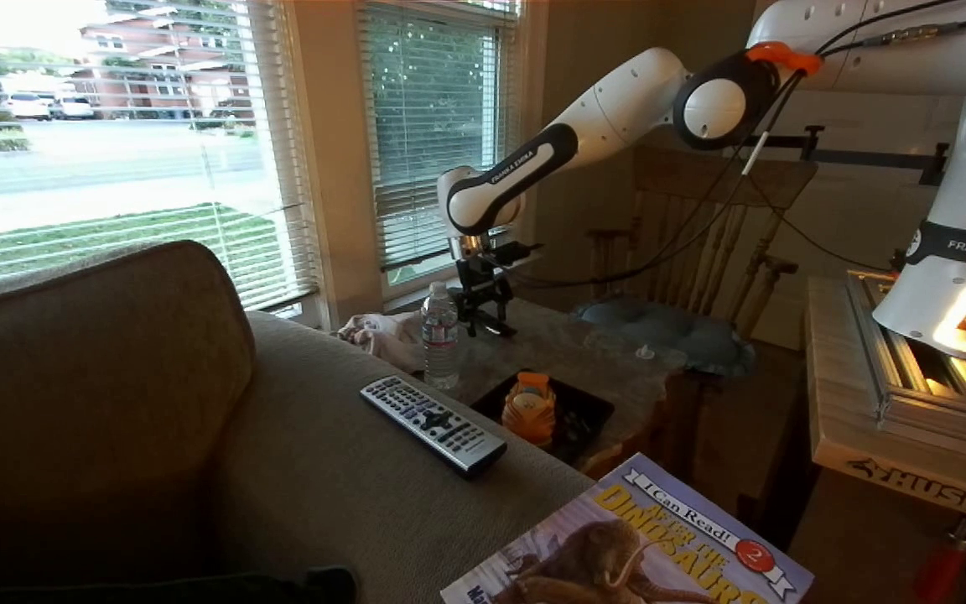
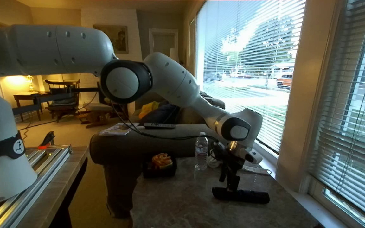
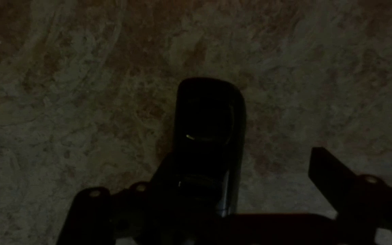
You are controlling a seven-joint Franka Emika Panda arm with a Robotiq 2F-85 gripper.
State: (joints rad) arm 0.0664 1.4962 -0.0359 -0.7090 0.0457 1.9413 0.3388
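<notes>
Black oblong object (image 3: pixel 210 127) beneath the pincer (image 3: pixel 249 154), off-centre.

Assessed as home living room, by brown upholstered sofa (image 1: pixel 89 386), lower left, and white slatted blinds (image 1: pixel 131 147), upper left.

Mottled table (image 2: pixel 176 202) with bottle (image 2: pixel 201 155), tray (image 1: pixel 588 409), cloth (image 1: pixel 386 338) (crumpled) and black oblong object (image 2: pixel 252 196).
</notes>
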